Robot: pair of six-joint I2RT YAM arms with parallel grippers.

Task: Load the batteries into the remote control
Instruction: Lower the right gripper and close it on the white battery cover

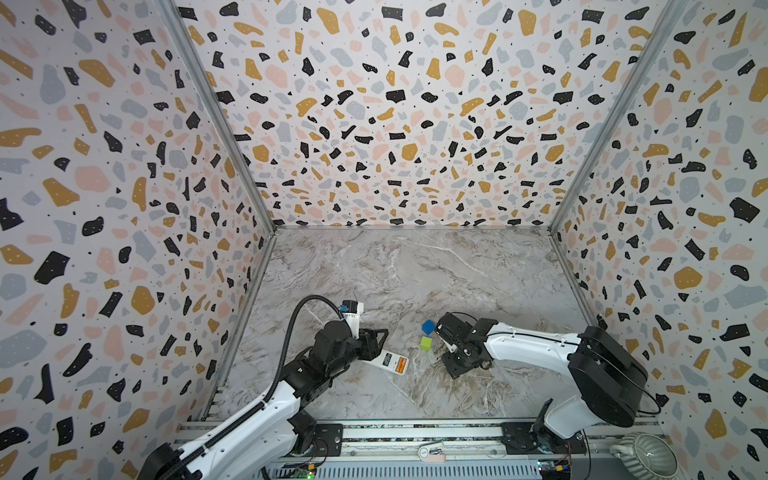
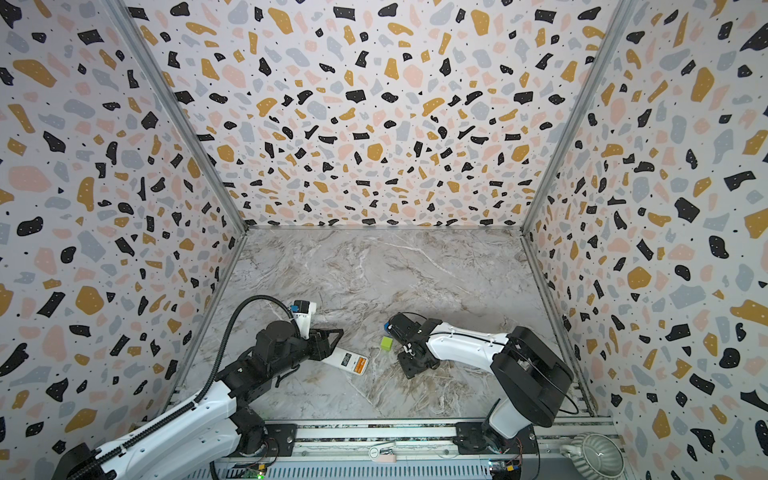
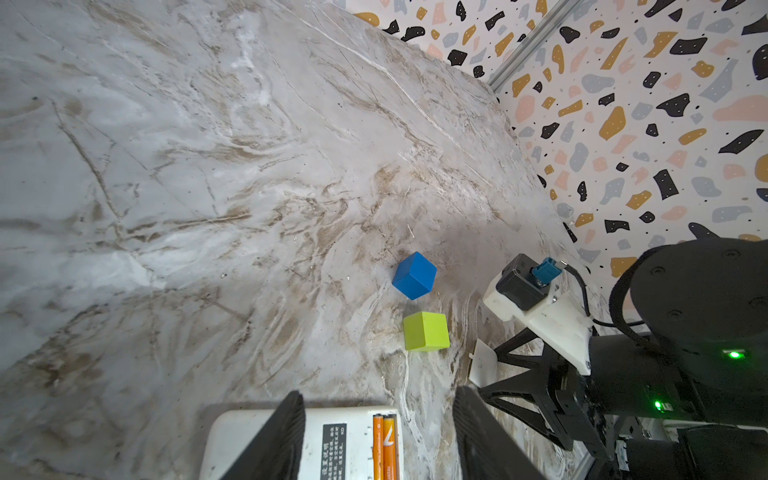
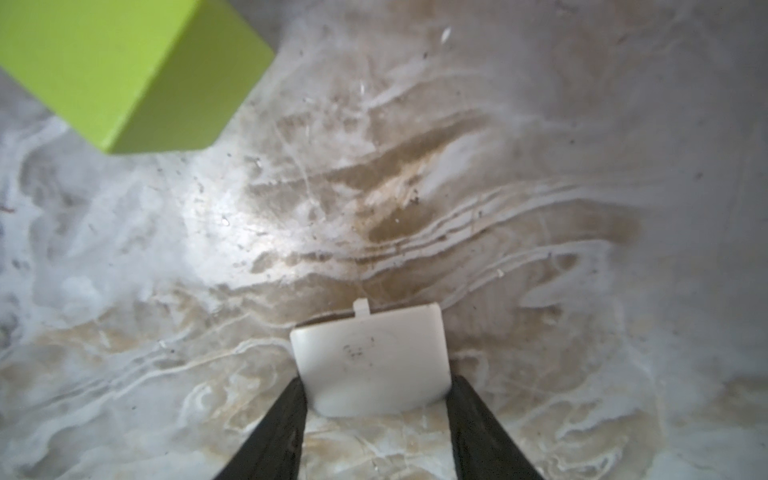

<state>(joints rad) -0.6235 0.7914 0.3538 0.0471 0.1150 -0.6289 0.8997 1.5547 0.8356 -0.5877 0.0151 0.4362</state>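
Table [image 1: 415,270]: remote control [image 1: 388,360] lies back up, long axis pointing toward the right arm.
Left gripper [image 3: 378,395]: jaws apart above the remote control, clamping nothing.
Right gripper [image 4: 376,379]: jaws clamped on battery cover [image 4: 370,357], beyond green cube [image 1: 426,343].
Batteries [image 3: 384,446]: both seated in the remote control.

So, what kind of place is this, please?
Most likely a robot test cell, not a home: patterned walls box in a marble-look tabletop, and two robot arms stand on a metal rail.

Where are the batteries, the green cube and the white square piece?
batteries [image 3: 388,449], left wrist view, orange casing
green cube [image 3: 426,332], left wrist view, front face
white square piece [image 4: 370,359], right wrist view, flat face
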